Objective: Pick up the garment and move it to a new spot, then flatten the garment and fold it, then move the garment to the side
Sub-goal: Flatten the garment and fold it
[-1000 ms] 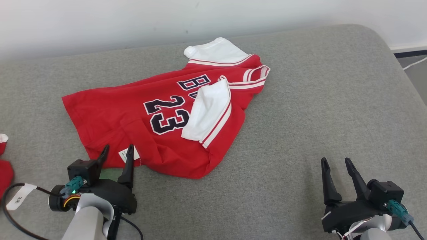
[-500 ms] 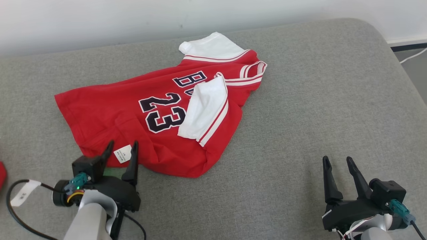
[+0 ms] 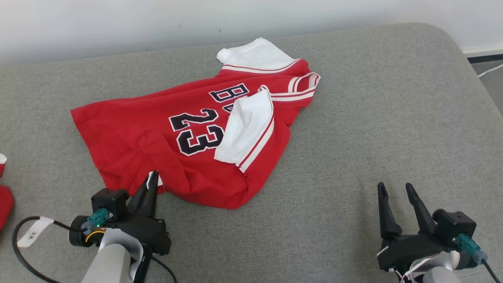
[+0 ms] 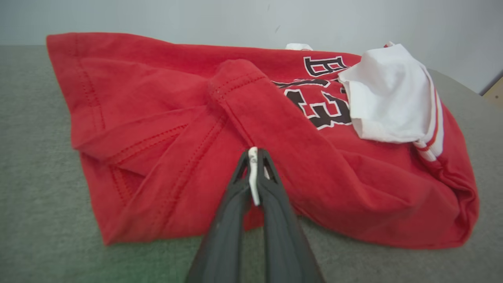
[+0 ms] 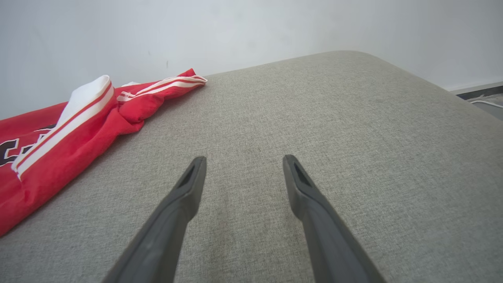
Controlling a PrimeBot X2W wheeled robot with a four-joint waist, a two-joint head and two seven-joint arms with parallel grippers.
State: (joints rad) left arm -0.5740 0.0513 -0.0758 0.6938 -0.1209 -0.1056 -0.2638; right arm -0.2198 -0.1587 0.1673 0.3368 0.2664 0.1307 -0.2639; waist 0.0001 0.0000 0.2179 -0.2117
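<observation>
The left gripper (image 3: 151, 184) pinches shut on the white label (image 4: 254, 179) at the near hem of the red number-23 garment (image 3: 157, 133). The garment lies crumpled, one white sleeve folded over its print, on the left half of the grey cushion (image 3: 353, 157). A second ago those fingers stood spread either side of the label; now they meet on it, and whether any hem is caught too is hard to tell. The grab looks made, so the lift to a new spot can begin, though on a flimsy hold. The right gripper (image 3: 393, 192) waits well apart, fingers wide and empty as before; the garment lies as it did.
</observation>
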